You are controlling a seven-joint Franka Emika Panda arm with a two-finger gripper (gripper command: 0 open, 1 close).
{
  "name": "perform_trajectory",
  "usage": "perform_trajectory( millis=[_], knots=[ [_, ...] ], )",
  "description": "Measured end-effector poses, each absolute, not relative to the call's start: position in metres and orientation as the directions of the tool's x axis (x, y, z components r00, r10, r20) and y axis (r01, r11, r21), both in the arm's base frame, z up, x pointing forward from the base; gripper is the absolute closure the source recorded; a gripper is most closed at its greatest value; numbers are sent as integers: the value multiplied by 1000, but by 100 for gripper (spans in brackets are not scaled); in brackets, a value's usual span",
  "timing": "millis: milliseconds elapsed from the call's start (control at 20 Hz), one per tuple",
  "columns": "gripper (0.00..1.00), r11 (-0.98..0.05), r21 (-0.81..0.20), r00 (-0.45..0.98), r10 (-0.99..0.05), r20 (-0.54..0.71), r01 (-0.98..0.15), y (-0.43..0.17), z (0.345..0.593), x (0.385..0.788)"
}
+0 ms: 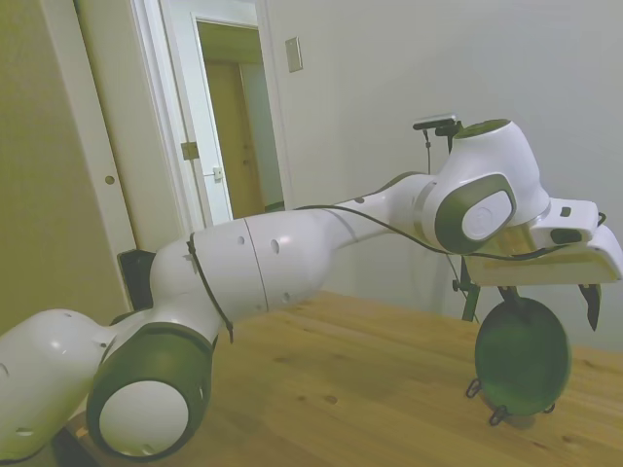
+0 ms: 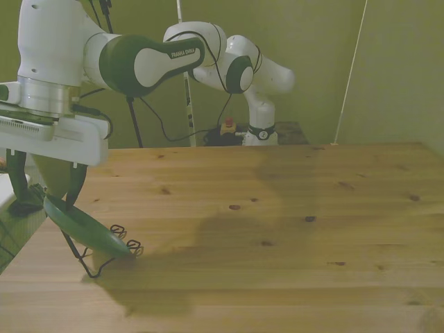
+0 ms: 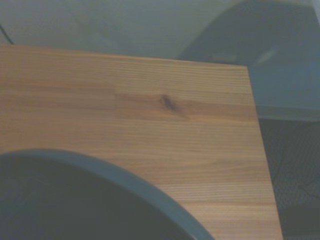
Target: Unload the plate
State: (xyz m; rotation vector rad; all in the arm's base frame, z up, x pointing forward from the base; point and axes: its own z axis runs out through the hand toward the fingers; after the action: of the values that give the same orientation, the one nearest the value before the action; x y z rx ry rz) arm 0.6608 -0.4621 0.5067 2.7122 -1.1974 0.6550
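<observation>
I have the claw [image 2: 45, 186] spread wide, gripping nothing, apparently straddling the plate [image 2: 83, 225] propped tilted in its wire stand [image 2: 104, 253].

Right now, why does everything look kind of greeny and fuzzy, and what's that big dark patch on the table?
Front view: dim and green-tinted; the dark patch is the arm's shadow on the wooden table, and a smaller one lies under the green plate on its wire stand. Side view: softer and brighter by the doorway. Wrist view: blurry, the plate's rim a dark smear.
</observation>
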Motion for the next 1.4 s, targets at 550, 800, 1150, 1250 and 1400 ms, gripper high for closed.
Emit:
perform_trajectory(
  millis=[550,800,1150,1250,1400],
  knots=[
    [100,-761,-9,679,-583,445,-648,-477,503,654],
    [100,-771,5,691,-567,448,-636,-480,497,654],
    [100,-780,2,698,-558,450,-625,-479,494,656],
    [100,-782,0,698,-556,452,-623,-479,495,657],
    [100,-786,-4,698,-551,458,-618,-477,499,657]
  ],
)
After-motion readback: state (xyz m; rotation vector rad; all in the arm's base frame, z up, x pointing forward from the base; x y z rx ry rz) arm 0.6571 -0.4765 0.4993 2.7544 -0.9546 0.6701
